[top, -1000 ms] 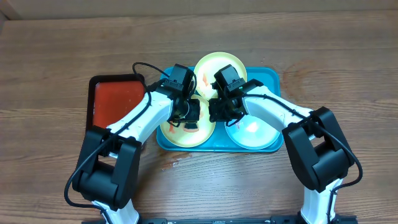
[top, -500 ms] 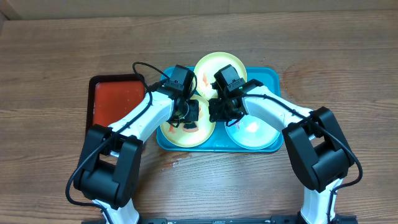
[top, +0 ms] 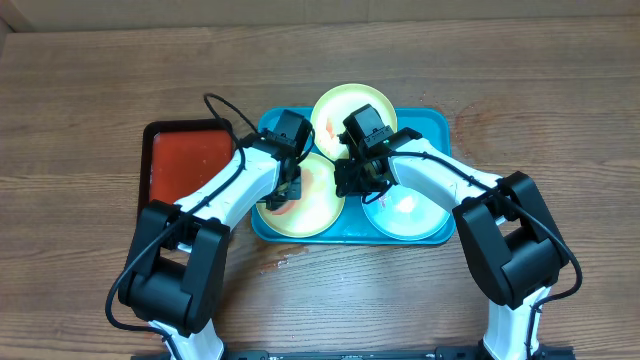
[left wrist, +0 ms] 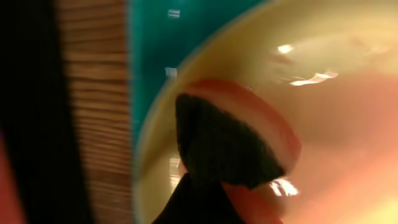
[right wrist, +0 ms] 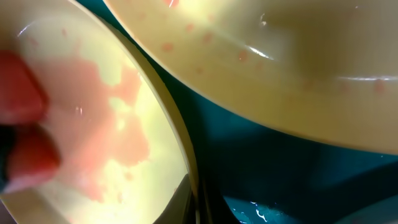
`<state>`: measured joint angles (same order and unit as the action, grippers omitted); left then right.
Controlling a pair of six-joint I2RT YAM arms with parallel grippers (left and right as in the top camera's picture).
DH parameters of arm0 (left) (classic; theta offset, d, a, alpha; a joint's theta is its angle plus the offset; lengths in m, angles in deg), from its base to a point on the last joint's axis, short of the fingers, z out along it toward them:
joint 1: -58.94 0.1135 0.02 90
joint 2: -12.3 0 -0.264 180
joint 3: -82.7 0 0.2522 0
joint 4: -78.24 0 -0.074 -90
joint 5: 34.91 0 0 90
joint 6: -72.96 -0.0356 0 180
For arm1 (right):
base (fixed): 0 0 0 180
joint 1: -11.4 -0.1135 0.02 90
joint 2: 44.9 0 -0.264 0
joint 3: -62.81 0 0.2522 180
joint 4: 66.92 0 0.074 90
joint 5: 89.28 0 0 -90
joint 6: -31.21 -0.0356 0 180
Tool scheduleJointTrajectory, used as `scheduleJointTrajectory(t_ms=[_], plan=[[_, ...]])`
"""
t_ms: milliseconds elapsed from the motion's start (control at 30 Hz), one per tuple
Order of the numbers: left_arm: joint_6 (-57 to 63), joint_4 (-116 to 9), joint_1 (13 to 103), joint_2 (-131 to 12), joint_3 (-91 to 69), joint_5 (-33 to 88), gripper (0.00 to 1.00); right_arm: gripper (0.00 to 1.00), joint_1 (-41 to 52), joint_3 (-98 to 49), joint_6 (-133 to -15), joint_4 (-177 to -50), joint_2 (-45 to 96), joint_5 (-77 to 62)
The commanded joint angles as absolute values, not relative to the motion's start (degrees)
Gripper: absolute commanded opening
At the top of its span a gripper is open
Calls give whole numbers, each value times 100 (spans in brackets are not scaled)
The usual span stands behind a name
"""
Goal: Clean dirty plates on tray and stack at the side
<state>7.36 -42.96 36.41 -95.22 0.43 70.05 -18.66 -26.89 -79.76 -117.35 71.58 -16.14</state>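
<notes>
The light-blue tray (top: 432,124) holds three plates. A yellow-green plate (top: 310,205) lies front left, streaked with orange-pink. A second yellow-green plate (top: 352,102) leans at the back, and a mint-green plate (top: 408,212) lies front right. My left gripper (top: 288,180) is shut on a red sponge with a dark face (left wrist: 224,149), pressed on the front-left plate (left wrist: 348,93) near its left rim. My right gripper (top: 347,180) is shut on that plate's right rim (right wrist: 194,199). The right wrist view shows the smeared plate (right wrist: 124,168), the sponge (right wrist: 18,118) and the back plate (right wrist: 298,74).
A smaller red tray with a black rim (top: 185,165) lies on the wooden table (top: 100,90) just left of the blue tray. A wet patch (top: 280,255) marks the wood in front of the blue tray.
My left gripper has slid the sponge left across the front-left plate, uncovering its smeared centre. The right gripper has held still on the rim.
</notes>
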Motion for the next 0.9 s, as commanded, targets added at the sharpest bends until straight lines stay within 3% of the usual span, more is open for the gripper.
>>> scheduleJointTrajectory(t_ms=[0, 133, 400, 700, 867], plan=[[894, -4257, 3654, -9645, 87, 8052, 4, 4, -1846, -2711, -7983, -11720, 7246, -1584], [892, -4119, 3652, -9634, -191, 7530, 4, 4, -1846, -2713, -7983, -11720, 7246, -1584], [511, -4419, 3637, -9684, -368, 4911, 4, 4, -1846, -2711, -7983, -11715, 7246, -1582], [426, -4847, 3587, -10117, -127, 4852, 4, 4, -1846, -2713, -7983, -11715, 7246, -1584], [546, -4609, 3652, -10263, -145, 6273, 4, 4, -1846, -2711, -7983, -11715, 7246, -1582]])
